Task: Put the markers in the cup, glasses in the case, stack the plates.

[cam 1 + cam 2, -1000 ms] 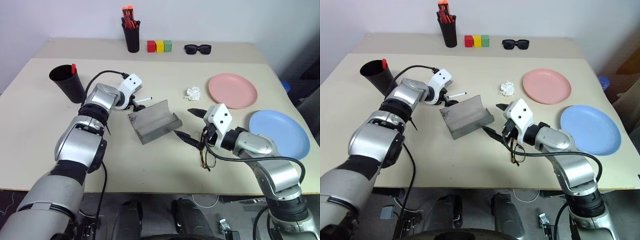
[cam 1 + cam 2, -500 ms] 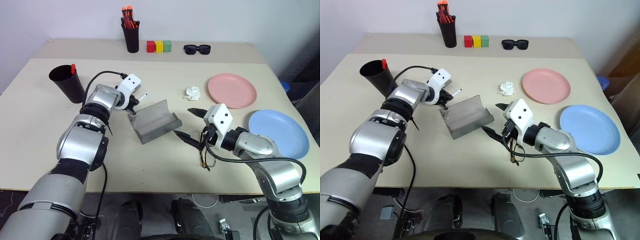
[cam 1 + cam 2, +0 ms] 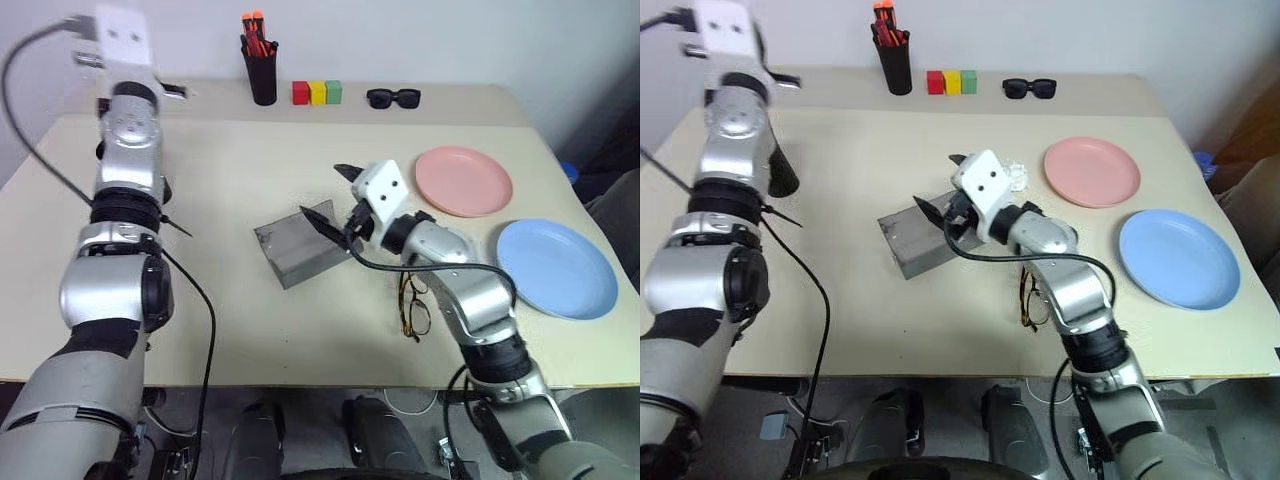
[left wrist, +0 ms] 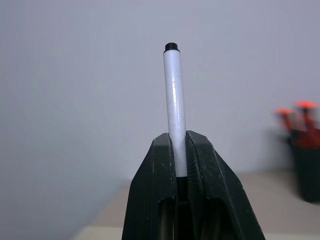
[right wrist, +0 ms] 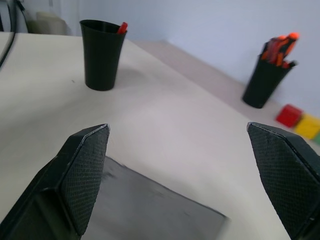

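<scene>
Left gripper [image 4: 181, 165] squeezes one white marker [image 4: 174, 110] high up, right gripper [image 5: 182, 165] spreads wide, holding nothing, over one grey case [image 3: 300, 250], near one pair of glasses [image 3: 413, 308], then two plates [image 3: 464, 180], and the cup [image 5: 102, 54] with perhaps one red-tipped marker [image 5: 122, 27].

Glossy white plastic marker [image 4: 174, 110], matt black cup [image 5: 102, 54], smooth matt table [image 3: 250, 320]
</scene>
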You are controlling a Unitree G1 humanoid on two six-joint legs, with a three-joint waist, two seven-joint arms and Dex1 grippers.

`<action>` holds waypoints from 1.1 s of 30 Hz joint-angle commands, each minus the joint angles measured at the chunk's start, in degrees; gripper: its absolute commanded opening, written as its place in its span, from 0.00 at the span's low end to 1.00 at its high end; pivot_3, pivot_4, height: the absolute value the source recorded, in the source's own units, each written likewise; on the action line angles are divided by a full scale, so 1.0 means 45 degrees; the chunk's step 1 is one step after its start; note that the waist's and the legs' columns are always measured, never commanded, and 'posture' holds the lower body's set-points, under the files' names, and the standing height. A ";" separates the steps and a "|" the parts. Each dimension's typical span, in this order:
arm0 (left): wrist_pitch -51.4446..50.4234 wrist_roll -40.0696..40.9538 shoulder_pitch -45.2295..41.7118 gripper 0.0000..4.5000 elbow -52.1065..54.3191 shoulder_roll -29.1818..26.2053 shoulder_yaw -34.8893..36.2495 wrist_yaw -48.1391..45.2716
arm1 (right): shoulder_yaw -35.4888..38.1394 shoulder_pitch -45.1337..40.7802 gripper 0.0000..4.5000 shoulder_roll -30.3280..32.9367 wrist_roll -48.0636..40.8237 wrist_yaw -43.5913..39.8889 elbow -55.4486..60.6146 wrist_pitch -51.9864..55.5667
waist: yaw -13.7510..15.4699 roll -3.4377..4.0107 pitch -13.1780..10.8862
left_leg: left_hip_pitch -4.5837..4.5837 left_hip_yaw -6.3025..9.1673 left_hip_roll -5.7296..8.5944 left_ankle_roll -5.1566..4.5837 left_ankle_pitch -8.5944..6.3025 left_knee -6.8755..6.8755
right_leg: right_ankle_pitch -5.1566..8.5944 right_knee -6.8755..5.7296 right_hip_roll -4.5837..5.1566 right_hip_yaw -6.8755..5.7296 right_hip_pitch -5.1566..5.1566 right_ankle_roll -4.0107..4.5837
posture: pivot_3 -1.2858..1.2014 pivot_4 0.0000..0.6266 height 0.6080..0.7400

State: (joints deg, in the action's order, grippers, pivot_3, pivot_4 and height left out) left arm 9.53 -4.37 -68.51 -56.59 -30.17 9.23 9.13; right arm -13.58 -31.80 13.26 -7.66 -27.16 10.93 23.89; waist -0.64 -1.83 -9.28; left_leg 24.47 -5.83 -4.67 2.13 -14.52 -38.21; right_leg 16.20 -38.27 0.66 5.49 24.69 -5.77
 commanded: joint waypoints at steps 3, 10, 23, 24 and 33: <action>-0.0150 0.0077 0.1116 0.01 0.1199 -0.0213 0.0483 0.0945 | -0.0241 -0.0125 1.00 -0.0591 -0.0011 -0.0157 -0.0177 -0.0631 | 0.0046 -0.0016 -0.0001 | 0.0007 -0.0001 0.0003 -0.0001 0.0000 -0.0020 | -0.0001 0.0000 0.0004 -0.0004 -0.0007 -0.0001 | 0.52 0.24 0.87; -0.0489 0.0174 0.2090 0.01 0.1797 0.0002 0.0532 0.0960 | -0.0343 0.0011 1.00 -0.0772 -0.0031 -0.0432 -0.0217 -0.0814 | -0.0023 -0.0018 0.0003 | 0.0004 0.0003 0.0001 0.0000 0.0000 -0.0014 | -0.0002 -0.0002 0.0001 -0.0010 -0.0008 -0.0002 | 0.52 0.24 0.87; -0.0595 0.0308 0.2621 0.01 0.1894 0.0142 0.0549 0.0908 | -0.0213 0.0267 1.00 -0.0883 -0.0139 -0.0398 0.0172 -0.0669 | -0.0035 -0.0018 0.0003 | 0.0001 0.0000 -0.0001 0.0003 0.0002 -0.0014 | -0.0001 -0.0012 -0.0001 -0.0010 -0.0003 -0.0002 | 0.52 0.24 0.87; -0.0601 0.0319 0.2641 0.09 0.1919 0.0144 0.0558 0.0913 | -0.0204 0.0271 1.00 -0.0875 -0.0151 -0.0415 0.0186 -0.0658 | -0.0038 -0.0018 0.0003 | 0.0001 0.0000 -0.0001 0.0003 0.0002 -0.0014 | -0.0001 -0.0012 -0.0001 -0.0009 -0.0003 -0.0001 | 0.52 0.24 0.87; -0.0617 0.0368 0.2773 0.83 0.2161 0.0160 0.0622 0.1015 | -0.0160 0.0228 1.00 -0.0776 -0.0236 -0.0597 0.0181 -0.0601 | -0.0045 -0.0018 0.0003 | 0.0000 0.0001 -0.0002 0.0003 0.0002 -0.0013 | -0.0002 -0.0013 -0.0002 -0.0009 -0.0003 -0.0002 | 0.52 0.24 0.87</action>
State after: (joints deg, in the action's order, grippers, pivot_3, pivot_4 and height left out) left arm 6.52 -3.00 -55.85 -49.64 -28.91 11.05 13.03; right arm -15.19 -30.14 9.96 -8.08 -29.64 8.89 21.53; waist -0.84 -1.91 -9.27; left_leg 24.47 -5.82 -4.68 2.14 -14.51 -38.26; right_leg 16.20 -38.32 0.66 5.45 24.68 -5.78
